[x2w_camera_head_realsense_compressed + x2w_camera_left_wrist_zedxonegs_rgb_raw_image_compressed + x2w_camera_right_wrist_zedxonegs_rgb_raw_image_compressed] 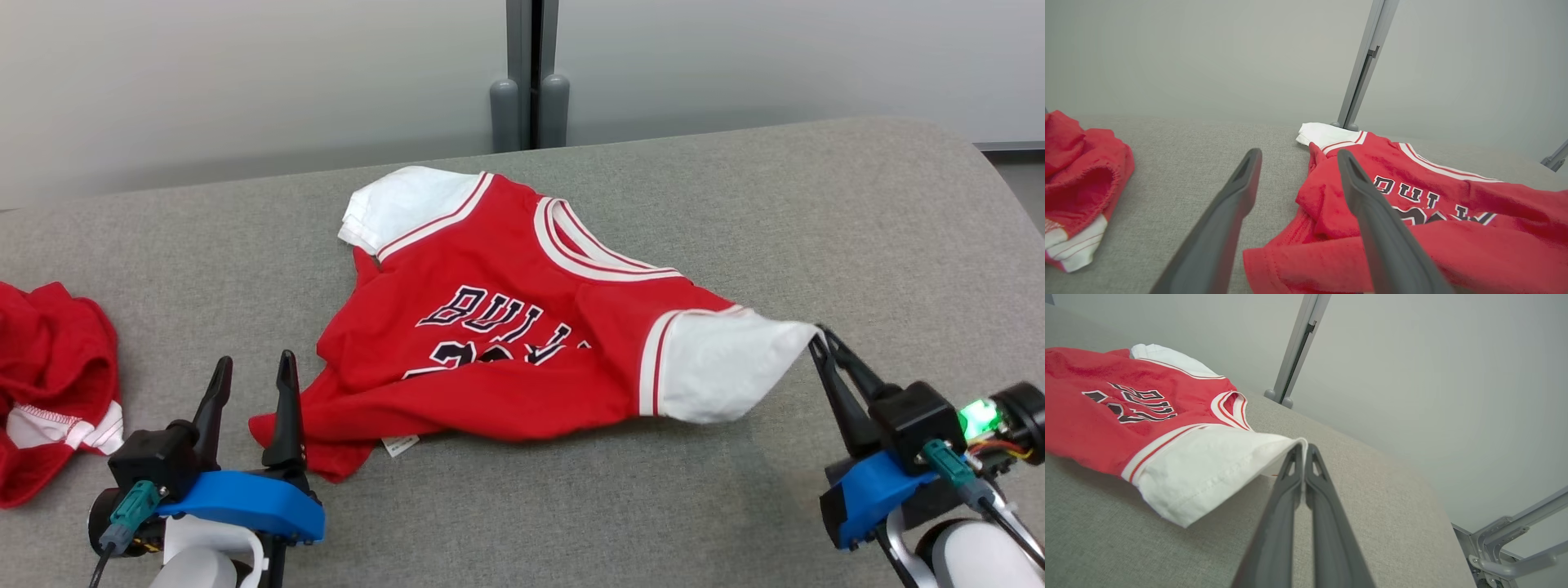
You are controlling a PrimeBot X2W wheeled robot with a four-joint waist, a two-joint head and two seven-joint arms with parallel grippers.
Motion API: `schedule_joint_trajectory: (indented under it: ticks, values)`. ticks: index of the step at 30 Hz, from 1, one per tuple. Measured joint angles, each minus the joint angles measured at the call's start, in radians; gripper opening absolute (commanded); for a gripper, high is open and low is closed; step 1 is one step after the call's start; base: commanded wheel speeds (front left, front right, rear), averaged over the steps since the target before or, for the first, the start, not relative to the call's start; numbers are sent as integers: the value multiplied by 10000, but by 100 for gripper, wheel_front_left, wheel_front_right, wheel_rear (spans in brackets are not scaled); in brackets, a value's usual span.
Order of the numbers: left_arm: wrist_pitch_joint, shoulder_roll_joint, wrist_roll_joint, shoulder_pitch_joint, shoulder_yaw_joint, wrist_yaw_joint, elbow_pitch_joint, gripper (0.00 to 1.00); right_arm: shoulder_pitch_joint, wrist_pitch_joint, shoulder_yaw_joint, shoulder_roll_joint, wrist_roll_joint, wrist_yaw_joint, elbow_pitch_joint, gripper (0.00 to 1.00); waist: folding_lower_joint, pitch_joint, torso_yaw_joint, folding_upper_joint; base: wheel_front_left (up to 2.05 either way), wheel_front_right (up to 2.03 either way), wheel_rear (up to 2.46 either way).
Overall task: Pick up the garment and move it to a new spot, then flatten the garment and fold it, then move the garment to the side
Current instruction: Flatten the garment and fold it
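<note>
the jersey lies on the grey table, front side up, with its collar toward the far edge and its hem toward the robot. it is red with white sleeves and dark lettering across the chest, and it is rumpled, not flat: the lower part is folded over itself and hides part of the number. the right gripper is clenched on the outer edge of the near white sleeve, its two fingers pressed together with the cloth pinched between the tips; the sleeve is drawn out toward the table's right side and its end is lifted a little off the table, with a shadow under it. the left gripper is released, its fingers well spread and holding nothing; it sits low at the jersey's left hem corner, the right finger just over the red cloth and the left finger over bare table. whether that finger touches the cloth i cannot tell. the other white sleeve lies flat at the far left of the jersey. a small white label sticks out from under the hem. a second red garment lies bunched at the table's left edge, well apart from the jersey.
</note>
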Motion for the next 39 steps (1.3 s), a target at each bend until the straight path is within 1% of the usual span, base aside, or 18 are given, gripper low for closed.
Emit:
schedule_joint_trajectory:
  ticks: [1, 2, 3, 4, 8, 13, 17, 21, 23, 25, 28, 31, 35, 39]
  values:
    - [2, 0, 0, 21, -8, 2, -27, 100, 130, 174, 48, -40, 109, 0, 63, 0, 0, 6, -13, 0, 0, 0, 0]
    - [2, 2, 0, 38, -21, 10, -48, 100, 268, 372, 75, -52, 249, 0, 174, 13, 0, 15, -18, 0, 0, 0, 0]
    - [6, 0, 0, 52, -36, 13, -58, 100, 420, 650, 96, -31, 433, 0, 318, 50, 0, 22, -16, 0, 0, 0, 0]
    - [12, -2, 0, 56, -59, 13, -77, 100, 583, 928, 119, -6, 581, 0, 468, 100, 0, 31, -8, 0, 0, 0, 0]
    - [56, -19, -2, 81, -180, 13, -73, 100, 985, 1536, -121, 226, 1279, 0, 593, 100, 0, 29, 80, 0, 0, 0, 0]
    - [61, -15, -46, 208, -213, 15, -44, 100, 1362, 1724, -1151, 880, 1758, 0, 23, 100, 0, -132, 173, 0, 0, 0, 0]
    - [61, -19, -146, 482, -201, 73, -44, 100, 1546, 1998, -2151, 1528, 2046, -2, -742, 100, 0, -406, 245, 0, 0, 0, 0]
    - [61, -27, -180, 587, -209, 104, -90, 100, 1392, 2293, -2173, 1666, 2057, -2, -871, 100, 0, -512, 260, 0, 0, 0, 0]
    - [59, -27, -194, 649, -211, 148, -144, 100, 973, 2562, -2031, 1728, 2115, -2, -731, 100, -1, -548, 253, 0, 0, 0, 0]
    - [61, -25, -198, 729, -221, 161, -190, 100, 344, 2872, -1802, 1760, 2228, -2, -332, 100, 0, -547, 242, 0, 0, 0, 0]
    - [125, -13, -196, 718, -261, 186, -301, 100, -730, 3342, -1313, 1766, 2382, -2, 694, 100, 0, -448, 260, 0, 0, 0, 0]
    - [198, -12, -161, 564, -332, 173, -407, 100, -1987, 3749, -748, 1567, 2431, -2, 1801, 100, 0, -264, 377, 0, 0, 0, 0]
    - [276, -10, -31, 146, -445, 142, -575, 100, -3637, 3937, 4, 1396, 2665, -2, 3204, 100, 1, 112, 634, -1, 0, 0, 0]
    - [316, -73, 109, -300, -631, 48, -621, 100, -4963, 4090, 679, 1258, 2865, -2, 4711, 100, 2, 535, 1026, 0, 0, 0, 0]
